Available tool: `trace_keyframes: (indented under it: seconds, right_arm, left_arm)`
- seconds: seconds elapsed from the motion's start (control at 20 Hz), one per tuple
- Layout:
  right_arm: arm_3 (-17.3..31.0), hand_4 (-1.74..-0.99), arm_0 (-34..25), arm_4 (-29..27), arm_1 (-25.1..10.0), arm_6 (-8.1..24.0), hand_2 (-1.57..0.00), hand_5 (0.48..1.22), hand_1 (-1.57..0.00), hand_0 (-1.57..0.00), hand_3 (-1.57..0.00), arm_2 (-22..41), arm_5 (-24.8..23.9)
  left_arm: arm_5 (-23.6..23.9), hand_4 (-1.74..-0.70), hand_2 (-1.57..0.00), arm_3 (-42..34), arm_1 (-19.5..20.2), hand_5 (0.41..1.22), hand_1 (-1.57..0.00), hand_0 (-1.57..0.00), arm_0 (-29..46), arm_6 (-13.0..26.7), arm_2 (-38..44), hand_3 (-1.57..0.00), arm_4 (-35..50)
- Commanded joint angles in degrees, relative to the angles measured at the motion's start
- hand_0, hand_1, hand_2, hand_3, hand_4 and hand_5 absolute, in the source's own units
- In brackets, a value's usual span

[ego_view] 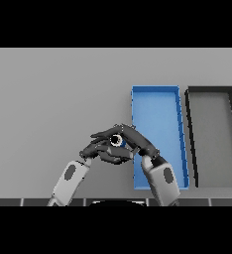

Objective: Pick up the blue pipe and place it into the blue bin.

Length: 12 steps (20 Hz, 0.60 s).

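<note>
Item: blue pipe (117,141), end-on, pinched in curled fingers of right hand (133,140), just left of blue bin (180,134). Left hand (104,152) touching beneath; finger state: cannot tell. Black bin (190,134) adjacent. Risk: crowded hands knock pipe loose before bin.

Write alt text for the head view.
Both dark hands, left hand and right hand, meet over the grey table, fingers curled around a small blue pipe. Just right lies a blue bin, then a black bin.
</note>
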Motion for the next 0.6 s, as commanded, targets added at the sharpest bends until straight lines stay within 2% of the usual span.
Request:
trace_keyframes:
  seconds: [0.0, 0.1, 0.25, 0.4, 0.55]
  right_arm:
    - [0.0, -1.495, -1.9, -1.9, 0.4, 2.5, -1.57, 1.221, -1.57, -1.57, -1.57, -2.0, 0.3]
    - [-1.6, -1.494, -4.8, -6.4, 1.8, 7.7, -1.57, 1.221, -1.57, -1.57, -1.57, -4.3, 0.3]
    - [-3.6, -1.495, -11.7, -12.7, 2.3, 12.8, -1.57, 1.221, -1.57, -1.57, -1.57, -10.1, -3.1]
    - [-1.9, -1.497, -20.1, -18.9, -2.9, 13.6, -1.57, 1.221, -1.57, -1.57, -1.57, -15.4, -8.3]
    - [-1.4, -1.498, -26.2, -19.0, -7.1, 13.5, -1.57, 1.221, -1.57, -1.57, -1.57, -22.1, -12.6]
  left_arm:
    - [0.1, -0.97, -0.01, 1.0, 0.0, 0.512, -0.01, -0.02, -0.4, 0.4, 0.0, -0.01, -0.4]
    - [0.2, -0.97, -0.01, 0.9, 0.4, 0.493, -0.01, -0.01, -0.3, 0.4, -0.2, -0.01, -0.5]
    - [0.0, -0.97, 0.0, 1.3, 0.5, 0.479, 0.0, 0.0, -0.5, 0.8, 0.0, 0.0, -0.4]
    - [0.1, -0.95, 0.0, 0.6, 0.9, 0.474, 0.0, 0.0, 0.2, 0.5, -0.3, 0.0, -0.8]
    - [0.0, -0.95, 0.0, -0.6, 1.1, 0.468, 0.0, 0.0, 1.4, -1.0, -1.2, 0.0, -1.3]
